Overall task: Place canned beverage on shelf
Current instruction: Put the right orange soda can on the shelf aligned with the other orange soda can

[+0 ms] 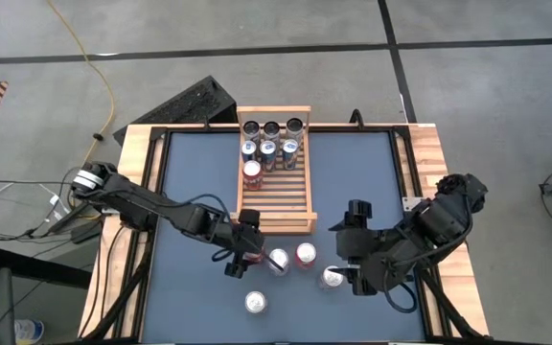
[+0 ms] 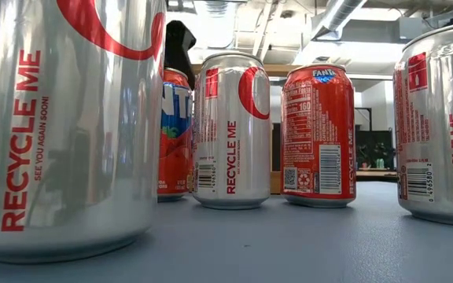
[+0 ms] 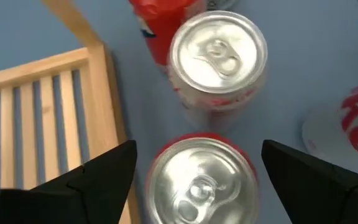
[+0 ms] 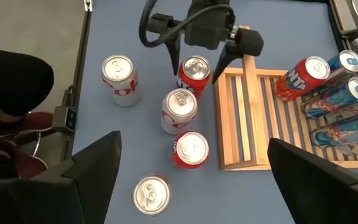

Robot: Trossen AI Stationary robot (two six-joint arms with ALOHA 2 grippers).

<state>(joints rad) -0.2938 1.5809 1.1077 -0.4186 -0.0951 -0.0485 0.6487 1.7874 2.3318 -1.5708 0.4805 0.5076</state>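
The left arm reaches across the blue table [image 1: 190, 307] to the near rail of the slatted light-wood shelf [image 1: 274, 203], its left gripper [image 1: 245, 248] pointing down at a slant with both dark fingers spread wide on either side of an upright red can [image 3: 199, 180] (not yet pinched). Just beyond stands a silver can [image 3: 218, 59], smooth and cylindrical. On the shelf's far half, seven more cans sit packed together. The right gripper [image 1: 351, 271] hangs open, off the shelf's near right corner.
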